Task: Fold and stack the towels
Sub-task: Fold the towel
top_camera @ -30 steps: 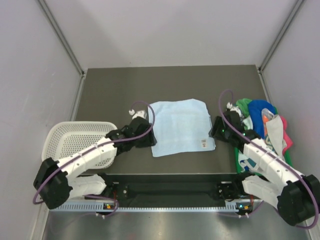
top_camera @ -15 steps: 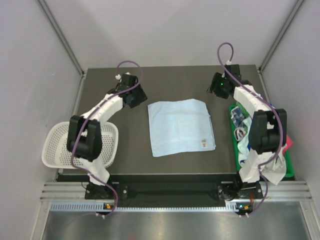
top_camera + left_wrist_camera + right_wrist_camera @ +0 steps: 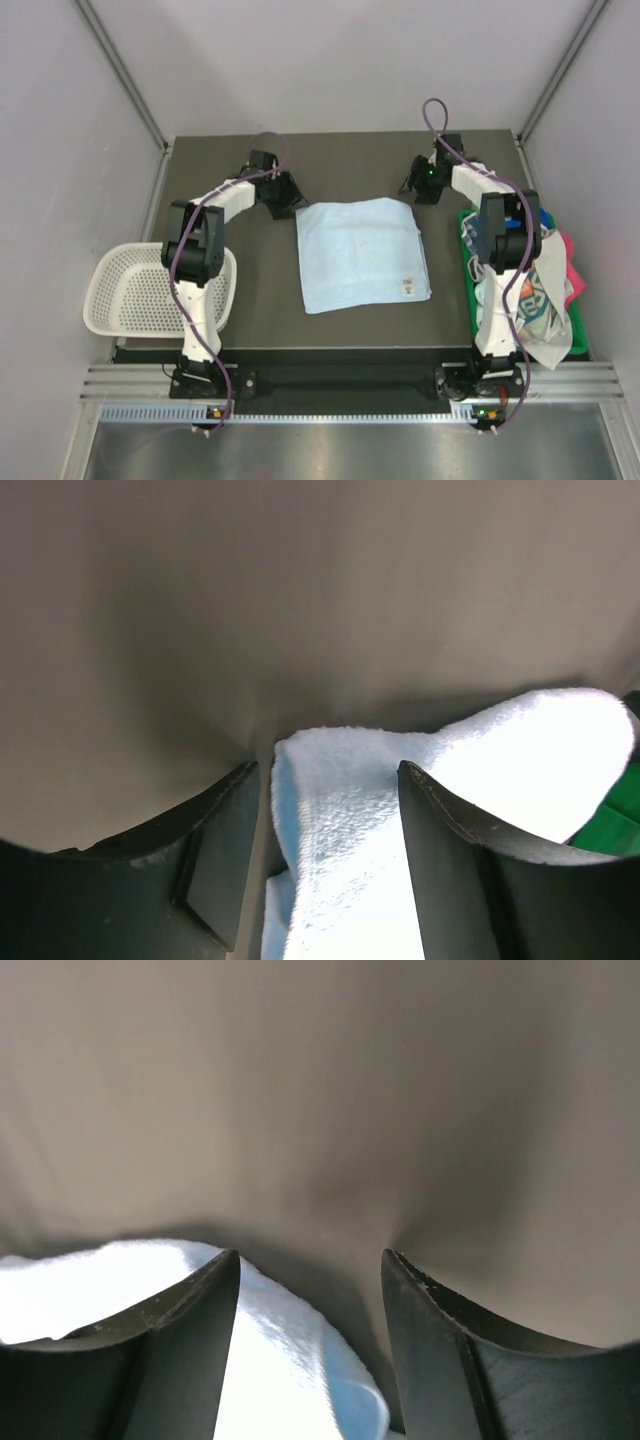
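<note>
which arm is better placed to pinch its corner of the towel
Left: the pale blue towel pokes squarely into the open left gripper; at the open right gripper the corner lies off toward one finger.

Soft overhead light; towel (image 3: 520,750) glares white (wrist views blurry).

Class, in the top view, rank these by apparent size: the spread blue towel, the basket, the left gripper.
Largest: towel and basket, too alike to rank.
Smallest: left gripper, clearly.
</note>
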You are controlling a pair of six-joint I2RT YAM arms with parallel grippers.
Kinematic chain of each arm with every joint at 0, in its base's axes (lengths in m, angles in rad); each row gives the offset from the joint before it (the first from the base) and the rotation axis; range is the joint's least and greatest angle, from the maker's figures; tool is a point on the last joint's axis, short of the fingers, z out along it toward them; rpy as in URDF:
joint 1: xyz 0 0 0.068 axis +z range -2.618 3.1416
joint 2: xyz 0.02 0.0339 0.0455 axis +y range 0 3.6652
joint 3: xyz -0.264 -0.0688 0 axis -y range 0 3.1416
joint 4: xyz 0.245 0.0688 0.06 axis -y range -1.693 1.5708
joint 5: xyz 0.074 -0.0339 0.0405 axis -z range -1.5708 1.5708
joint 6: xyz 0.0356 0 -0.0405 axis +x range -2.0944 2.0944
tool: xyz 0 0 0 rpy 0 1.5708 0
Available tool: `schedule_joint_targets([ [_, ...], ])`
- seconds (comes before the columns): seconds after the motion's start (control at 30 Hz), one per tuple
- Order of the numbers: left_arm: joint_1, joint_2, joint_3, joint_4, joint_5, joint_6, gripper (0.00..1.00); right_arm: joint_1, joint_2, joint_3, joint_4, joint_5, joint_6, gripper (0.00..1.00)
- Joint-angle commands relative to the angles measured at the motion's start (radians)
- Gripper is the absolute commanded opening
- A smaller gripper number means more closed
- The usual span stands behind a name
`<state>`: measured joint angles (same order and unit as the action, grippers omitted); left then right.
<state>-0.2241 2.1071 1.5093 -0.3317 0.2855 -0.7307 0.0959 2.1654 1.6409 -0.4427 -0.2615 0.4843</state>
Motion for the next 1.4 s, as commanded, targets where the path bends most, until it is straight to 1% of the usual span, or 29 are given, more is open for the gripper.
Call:
schedule_joint_targets([
  [0.0, 0.0, 0.022, 0.032, 0.074, 0.063, -0.022, 0.62, -0.01, 0.019, 0.068, 0.021, -0.071, 0.027, 0.58],
  [0.1, 0.0, 0.03, 0.012, 0.098, 0.081, -0.044, 0.59, -0.009, 0.024, 0.066, 0.027, -0.085, 0.04, 0.56],
  [0.23, 0.002, 0.033, 0.003, 0.109, 0.093, -0.056, 0.51, -0.007, 0.019, 0.062, 0.03, -0.111, 0.053, 0.52],
  [0.3, 0.003, 0.033, 0.003, 0.108, 0.093, -0.058, 0.45, -0.007, 0.007, 0.053, 0.033, -0.111, 0.054, 0.51],
  [0.33, 0.003, 0.031, 0.002, 0.108, 0.092, -0.055, 0.4, -0.005, -0.004, 0.037, 0.041, -0.111, 0.056, 0.49],
  [0.37, 0.003, 0.033, 0.002, 0.106, 0.092, -0.055, 0.38, -0.007, -0.009, 0.031, 0.041, -0.113, 0.056, 0.48],
  [0.47, 0.005, 0.036, 0.008, 0.105, 0.093, -0.053, 0.29, -0.007, -0.013, 0.013, 0.056, -0.12, 0.059, 0.4],
  [0.5, 0.006, 0.037, 0.011, 0.106, 0.099, -0.055, 0.25, -0.007, -0.013, 0.014, 0.055, -0.123, 0.057, 0.35],
  [0.53, 0.006, 0.037, 0.014, 0.103, 0.103, -0.053, 0.23, -0.007, -0.012, 0.014, 0.052, -0.125, 0.059, 0.34],
  [0.57, 0.006, 0.037, 0.023, 0.096, 0.101, -0.052, 0.18, -0.007, -0.013, 0.011, 0.053, -0.128, 0.057, 0.33],
  [0.7, 0.006, 0.037, 0.048, 0.079, 0.095, -0.041, 0.09, -0.008, -0.021, 0.008, 0.055, -0.131, 0.06, 0.27],
  [0.77, 0.006, 0.037, 0.058, 0.066, 0.095, -0.032, 0.05, -0.009, -0.029, 0.014, 0.053, -0.136, 0.06, 0.22],
  [0.8, 0.006, 0.037, 0.074, 0.06, 0.089, -0.026, 0.03, -0.009, -0.032, 0.016, 0.053, -0.136, 0.062, 0.17],
  [0.9, 0.005, 0.031, 0.092, 0.034, 0.067, -0.01, 0.02, -0.009, -0.041, 0.025, 0.053, -0.136, 0.06, 0.12],
  [0.93, 0.005, 0.028, 0.103, 0.028, 0.061, 0.003, 0.01, -0.009, -0.044, 0.025, 0.053, -0.134, 0.059, 0.08],
  [0.97, 0.005, 0.025, 0.109, 0.019, 0.044, 0.013, 0.01, -0.009, -0.052, 0.025, 0.053, -0.133, 0.057, 0.06],
  [1.1, 0.005, -0.001, 0.13, -0.013, -0.006, 0.06, 0.01, -0.012, -0.076, 0.027, 0.053, -0.114, 0.05, 0.02],
  [1.17, 0.005, -0.007, 0.14, -0.029, -0.025, 0.074, 0.01, -0.012, -0.093, 0.027, 0.052, -0.096, 0.042, 0.01],
  [1.27, 0.003, -0.016, 0.137, -0.043, -0.049, 0.094, 0.0, -0.012, -0.11, 0.04, 0.024, -0.055, 0.025, 0.02],
  [1.33, 0.0, -0.016, 0.131, -0.05, -0.06, 0.105, 0.01, -0.013, -0.111, 0.048, 0.004, -0.027, 0.01, 0.11],
  [1.37, 0.0, -0.018, 0.124, -0.049, -0.059, 0.108, 0.03, -0.013, -0.113, 0.05, -0.016, 0.003, 0.005, 0.15],
])
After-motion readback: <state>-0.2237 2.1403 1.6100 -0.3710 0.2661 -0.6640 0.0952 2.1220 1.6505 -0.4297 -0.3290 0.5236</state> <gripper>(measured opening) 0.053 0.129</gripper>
